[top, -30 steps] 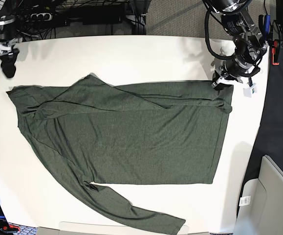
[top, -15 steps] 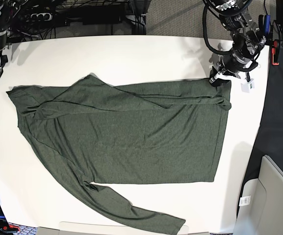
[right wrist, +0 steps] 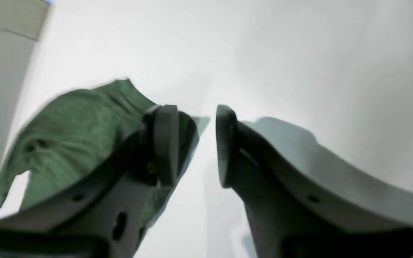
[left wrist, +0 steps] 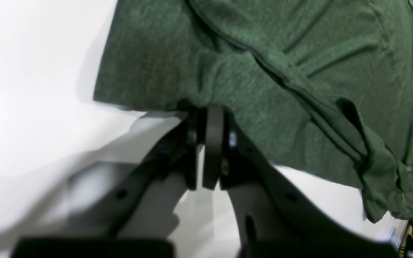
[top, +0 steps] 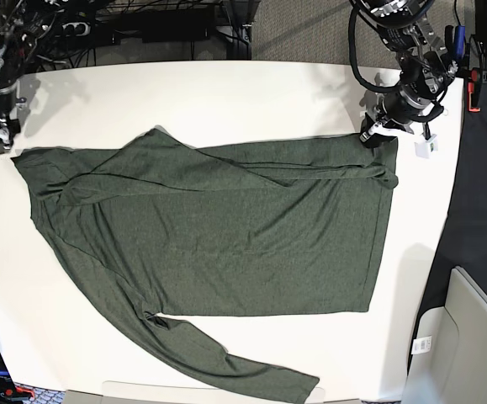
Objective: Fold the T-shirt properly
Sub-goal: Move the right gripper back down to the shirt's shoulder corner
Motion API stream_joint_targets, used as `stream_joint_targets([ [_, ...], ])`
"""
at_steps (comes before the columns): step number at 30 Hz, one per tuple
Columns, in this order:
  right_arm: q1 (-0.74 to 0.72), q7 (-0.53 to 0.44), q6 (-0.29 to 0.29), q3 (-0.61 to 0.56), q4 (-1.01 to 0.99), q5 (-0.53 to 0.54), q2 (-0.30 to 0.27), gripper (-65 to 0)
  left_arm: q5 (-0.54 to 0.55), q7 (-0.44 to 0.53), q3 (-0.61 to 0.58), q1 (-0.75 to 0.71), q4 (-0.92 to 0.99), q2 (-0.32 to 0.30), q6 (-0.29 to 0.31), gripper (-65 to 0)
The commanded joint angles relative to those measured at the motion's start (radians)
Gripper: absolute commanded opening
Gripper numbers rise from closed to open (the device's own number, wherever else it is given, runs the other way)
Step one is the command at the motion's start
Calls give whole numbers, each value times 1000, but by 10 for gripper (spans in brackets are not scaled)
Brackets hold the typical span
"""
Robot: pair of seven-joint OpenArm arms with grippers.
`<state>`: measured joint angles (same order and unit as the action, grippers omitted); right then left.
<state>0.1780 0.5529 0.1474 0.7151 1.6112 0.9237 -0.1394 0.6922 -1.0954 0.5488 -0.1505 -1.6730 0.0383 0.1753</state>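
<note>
While the left gripper (left wrist: 208,143) was clenched on the far edge of the T-shirt (top: 260,244), the right gripper (right wrist: 195,143), its fingers parted and empty, stood at the cloth's other far corner. The garment lay spread on the white table (top: 251,101), partly folded. The likeliest fault was an uneven lift: were the left arm to rise before the right had gripped, the edge would skew and the layers bunch. A second risk was a missed grasp, since the corner lay towards one finger rather than centred between the two. The loose sleeve (top: 226,366), trailing past the near edge, might also have dragged. The long axis of the spread body appeared to run from side to side; which way the collar pointed could not be told.
</note>
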Motion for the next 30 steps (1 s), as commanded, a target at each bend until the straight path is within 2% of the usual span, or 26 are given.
stream_joint_targets([
  [1, -19, -15, 8, -9, 5, 5, -15, -464, -7, -5, 0, -1, -16, -4, -3, -650],
  [4, -39, -15, 45, -32, -21, 2, -15, -464, -7, -5, 0, -1, -16, -4, -3, -650],
  [9, -70, -15, 57, -85, -30, -4, -13, -464, -7, -4, 0, -1, -16, -4, -3, -650],
  [14, -97, -15, 57, -114, -71, -4, 1, -464, -7, -2, 1, -1, -17, 16, -3, -650],
  [28, -157, -6, 57, -116, -180, -1, 1, -469, -7, -2, 1, 2, -17, 16, -3, -650],
  [30, -157, -4, 57, -116, -182, 1, 1, -491, -7, -2, 1, 2, -17, 16, -3, -650],
])
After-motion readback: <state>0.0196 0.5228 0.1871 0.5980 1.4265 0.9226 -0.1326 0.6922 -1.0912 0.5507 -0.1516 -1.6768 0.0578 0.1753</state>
